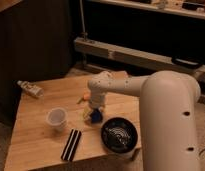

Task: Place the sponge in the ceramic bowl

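Observation:
The deep-blue sponge point(96, 117) lies on the wooden table point(41, 150), just left of the ceramic bowl point(118, 134), a black bowl with pale swirl lines inside. My gripper point(93, 111) reaches down from the white arm directly over the sponge, open, with its fingertips at the sponge's top and left side. The gripper hides part of the sponge. The bowl holds nothing.
A translucent white cup point(57, 119) stands left of the sponge. A black-and-white striped block point(72, 144) lies near the front edge. An orange carrot point(86, 95) sits behind the gripper, and a small bottle point(30, 89) lies at the far left corner. Dark shelving stands behind the table.

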`<state>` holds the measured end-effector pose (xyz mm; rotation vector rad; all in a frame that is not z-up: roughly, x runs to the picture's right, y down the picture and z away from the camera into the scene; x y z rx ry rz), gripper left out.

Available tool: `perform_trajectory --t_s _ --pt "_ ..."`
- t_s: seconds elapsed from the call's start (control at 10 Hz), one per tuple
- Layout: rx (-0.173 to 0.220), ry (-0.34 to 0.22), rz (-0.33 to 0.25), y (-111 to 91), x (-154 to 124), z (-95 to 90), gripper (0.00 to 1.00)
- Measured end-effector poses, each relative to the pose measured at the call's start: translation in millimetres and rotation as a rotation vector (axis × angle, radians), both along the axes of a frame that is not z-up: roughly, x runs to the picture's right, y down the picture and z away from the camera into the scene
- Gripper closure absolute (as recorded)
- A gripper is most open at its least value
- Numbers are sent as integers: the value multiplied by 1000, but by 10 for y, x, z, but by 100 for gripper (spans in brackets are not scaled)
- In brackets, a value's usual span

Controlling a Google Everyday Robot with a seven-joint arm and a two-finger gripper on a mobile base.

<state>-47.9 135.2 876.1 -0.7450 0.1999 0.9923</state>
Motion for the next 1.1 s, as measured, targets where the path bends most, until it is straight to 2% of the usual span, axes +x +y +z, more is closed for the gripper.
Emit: perform_trajectory --t_s 1.0,1.1 --pt "-15 18 -17 96 38 51 20" --pt "-16 19 -18 102 48 36 24"
